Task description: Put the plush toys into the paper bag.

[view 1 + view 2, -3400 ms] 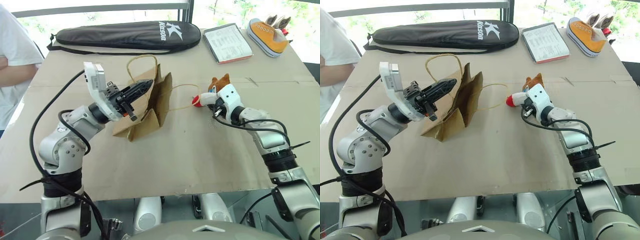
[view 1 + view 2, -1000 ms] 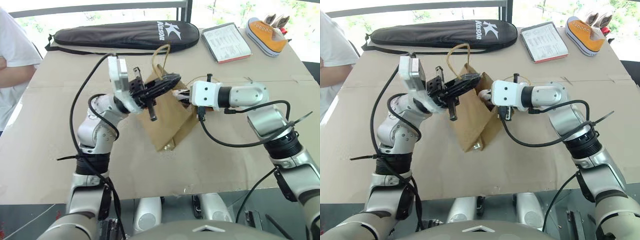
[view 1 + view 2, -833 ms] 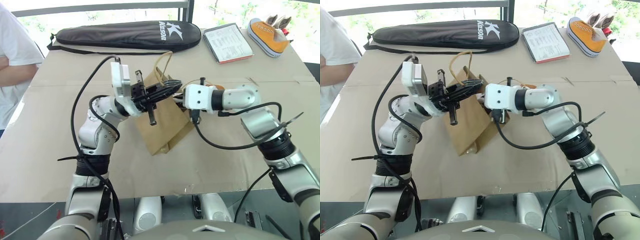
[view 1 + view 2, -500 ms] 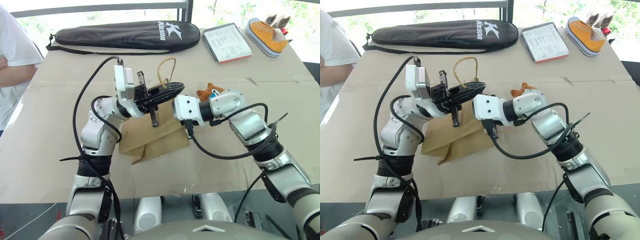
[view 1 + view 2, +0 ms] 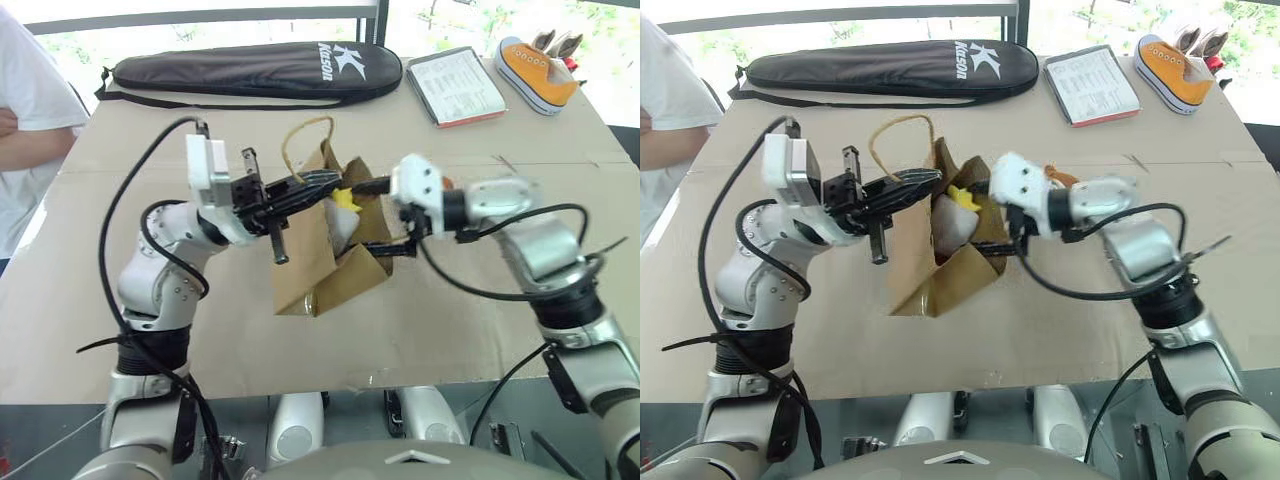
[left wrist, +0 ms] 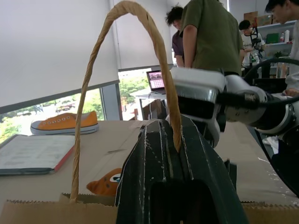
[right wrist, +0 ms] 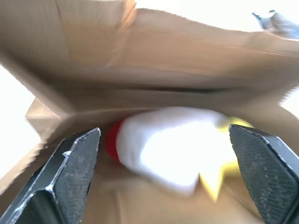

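- Paper bag point(image 5: 325, 262) stands open near the middle of the left eye frame, on the cardboard-covered table point(image 5: 420, 330), its mouth turned toward the right side of the picture.
- Half a second ago the bag sagged low and flat with the right gripper pushed in at its mouth; now the bag is lifted more upright and the white chick toy point(image 5: 952, 222) lies inside it, white body with yellow showing at the opening.
- Right gripper point(image 7: 166, 175) has sprung from nearly closed to wide apart and holds nothing. In its wrist view the chick sits between and just beyond its two spread fingers point(image 7: 77, 156), apart from both, with brown paper all around.
- This reads as a release: one toy looks delivered, and the arm can probably pull back out of the mouth.
- Left gripper point(image 5: 318, 182), just left of centre, is clamped tight on one looped bag handle point(image 6: 124, 60) and holds the bag up.
- Bear toy point(image 5: 442, 182) is only partly seen, a brown-orange scrap just behind the right forearm, on the table outside the bag. By my judgement it is the second toy to fetch.
- Farther back, along the top of the frame: a long black racket case point(image 5: 255, 68) at upper left, a notepad point(image 5: 455, 87), and an orange sneaker point(image 5: 535, 70) at upper right.
- A person in a white shirt point(image 5: 30, 120) stands at the far left edge.
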{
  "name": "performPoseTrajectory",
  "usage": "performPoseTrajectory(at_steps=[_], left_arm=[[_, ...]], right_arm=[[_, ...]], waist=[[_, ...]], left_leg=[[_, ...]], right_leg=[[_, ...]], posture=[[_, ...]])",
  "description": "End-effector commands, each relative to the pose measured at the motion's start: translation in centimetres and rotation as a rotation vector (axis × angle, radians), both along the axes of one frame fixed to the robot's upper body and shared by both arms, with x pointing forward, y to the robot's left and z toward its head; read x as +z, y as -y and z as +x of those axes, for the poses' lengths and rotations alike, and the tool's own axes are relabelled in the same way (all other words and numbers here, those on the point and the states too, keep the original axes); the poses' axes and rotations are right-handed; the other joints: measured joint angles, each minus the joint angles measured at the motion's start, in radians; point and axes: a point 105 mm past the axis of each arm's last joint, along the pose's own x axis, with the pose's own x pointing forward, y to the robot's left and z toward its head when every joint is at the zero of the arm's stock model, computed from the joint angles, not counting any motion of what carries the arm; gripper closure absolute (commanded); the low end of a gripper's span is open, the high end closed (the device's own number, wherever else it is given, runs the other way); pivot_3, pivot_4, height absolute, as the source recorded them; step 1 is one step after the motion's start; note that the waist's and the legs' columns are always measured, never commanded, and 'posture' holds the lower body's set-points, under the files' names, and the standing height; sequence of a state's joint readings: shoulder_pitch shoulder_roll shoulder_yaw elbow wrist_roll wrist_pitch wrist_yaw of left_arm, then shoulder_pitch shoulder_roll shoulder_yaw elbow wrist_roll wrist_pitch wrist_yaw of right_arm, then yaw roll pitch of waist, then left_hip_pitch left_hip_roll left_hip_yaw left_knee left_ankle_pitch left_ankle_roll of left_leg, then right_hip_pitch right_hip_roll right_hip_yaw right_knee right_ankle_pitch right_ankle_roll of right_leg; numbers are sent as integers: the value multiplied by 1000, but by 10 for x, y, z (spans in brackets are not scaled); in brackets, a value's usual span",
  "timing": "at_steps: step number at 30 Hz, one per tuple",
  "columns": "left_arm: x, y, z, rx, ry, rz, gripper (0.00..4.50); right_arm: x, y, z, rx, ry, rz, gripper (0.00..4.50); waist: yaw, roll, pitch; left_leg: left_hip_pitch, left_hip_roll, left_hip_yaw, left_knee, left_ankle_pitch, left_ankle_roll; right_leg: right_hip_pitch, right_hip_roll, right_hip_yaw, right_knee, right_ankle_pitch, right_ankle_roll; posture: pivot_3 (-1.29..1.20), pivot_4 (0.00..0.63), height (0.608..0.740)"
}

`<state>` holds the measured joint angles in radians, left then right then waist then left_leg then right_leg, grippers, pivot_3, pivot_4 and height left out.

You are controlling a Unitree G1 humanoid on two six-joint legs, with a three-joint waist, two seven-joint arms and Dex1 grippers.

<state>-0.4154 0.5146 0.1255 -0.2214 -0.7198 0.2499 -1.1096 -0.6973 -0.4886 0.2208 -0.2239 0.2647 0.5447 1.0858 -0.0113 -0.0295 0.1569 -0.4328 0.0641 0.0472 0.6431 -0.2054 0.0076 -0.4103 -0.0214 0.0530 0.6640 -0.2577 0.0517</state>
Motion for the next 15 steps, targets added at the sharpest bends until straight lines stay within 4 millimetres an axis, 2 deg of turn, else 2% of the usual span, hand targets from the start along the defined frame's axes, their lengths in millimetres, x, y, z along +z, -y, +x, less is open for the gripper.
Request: performPoseTrajectory(at_steps=[1, 4, 8, 12, 13, 15], left_arm=[[7, -2, 0, -12, 52, 22, 4500], [9, -12, 8, -7, 81, 71, 4500], [13, -29, 21, 9, 140, 189, 4500], [22, -37, 32, 21, 193, 274, 4500], [24, -36, 34, 30, 201, 278, 4500], [25, -33, 35, 29, 214, 279, 4500]], right_arm=[[22, 9, -8, -15, 2, 70, 175], [39, 23, 4, -116, 2, 154, 175], [55, 50, 34, -342, 35, 230, 175], [75, 70, 49, -427, -9, 365, 175], [77, 72, 52, -442, -21, 382, 175], [67, 77, 61, -490, -58, 348, 175]], waist=[[-1, 0, 0], [-1, 0, 0], [-2, 0, 0], [-2, 0, 0], [-1, 0, 0], [-2, 0, 0]], left_leg=[[0, 0, 0, 0, 0, 0], [0, 0, 0, 0, 0, 0], [0, 0, 0, 0, 0, 0], [-1, 0, 0, 0, 0, 0], [-1, 0, 0, -1, 0, 0], [-1, 0, 1, -1, 0, 0]], right_leg=[[0, 0, 0, 0, 0, 0], [0, 1, 0, 0, 0, 0], [0, 1, 0, 0, 0, 0], [-1, 1, 0, -1, 0, 0], [-1, 1, 0, -1, 0, 0], [-1, 1, 0, -1, 0, 0]], posture=[[0, 150, 740], [0, 150, 740], [0, 150, 740], [0, 150, 740], [0, 150, 740], [0, 150, 740]])
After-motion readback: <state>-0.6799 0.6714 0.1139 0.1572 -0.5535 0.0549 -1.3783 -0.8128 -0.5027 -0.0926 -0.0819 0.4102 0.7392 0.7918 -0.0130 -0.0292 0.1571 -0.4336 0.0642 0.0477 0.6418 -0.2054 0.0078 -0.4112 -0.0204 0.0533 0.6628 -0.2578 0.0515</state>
